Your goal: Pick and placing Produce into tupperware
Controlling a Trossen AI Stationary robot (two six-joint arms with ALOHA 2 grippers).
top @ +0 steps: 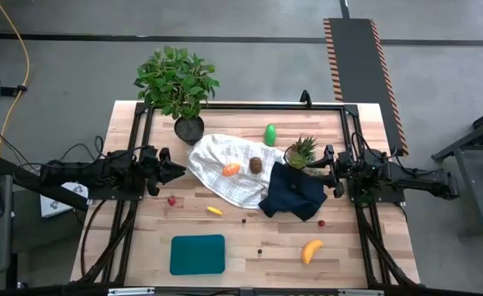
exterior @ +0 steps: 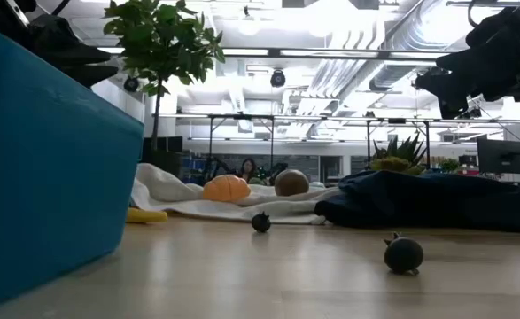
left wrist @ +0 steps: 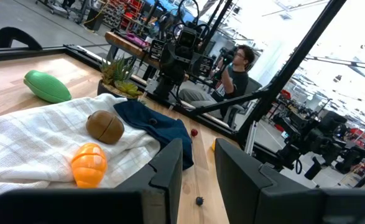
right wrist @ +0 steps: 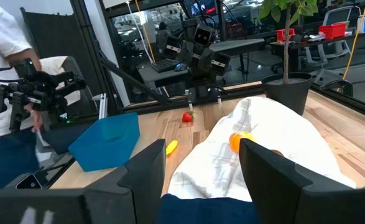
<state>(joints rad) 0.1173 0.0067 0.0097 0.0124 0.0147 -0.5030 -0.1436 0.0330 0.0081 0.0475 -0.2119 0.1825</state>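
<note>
I hold both arms back at the bench's (top: 241,247) two sides, above the wood, because nothing is picked yet and the middle has to stay free for whichever reach I choose. My left gripper (top: 178,172) hangs just beside the white cloth (top: 225,168); its jaws stand a narrow gap apart with nothing between them. My right gripper (top: 322,170) hangs by the dark navy cloth (top: 294,196) and the small spiky plant (top: 300,153); its jaws stand wider apart, also empty.

The tupperware (top: 197,254) sits at the near edge of the bench, on my left half, with nothing in it that I can see. The produce is scattered well apart from it. The orange piece (top: 231,169) and the brown kiwi-like ball (top: 256,164) rest side by side on the white cloth, but I judge the red bit is my left arm's closest pick. The green pear-shaped piece (top: 270,134) stands on bare wood beyond the cloth, and the banana (top: 311,251) lies near the front on my right half. A red bit (top: 172,200) and a small yellow bit (top: 214,210) lie between the white cloth and the tupperware. The potted plant (top: 178,82) at the far corner is no part of this
</note>
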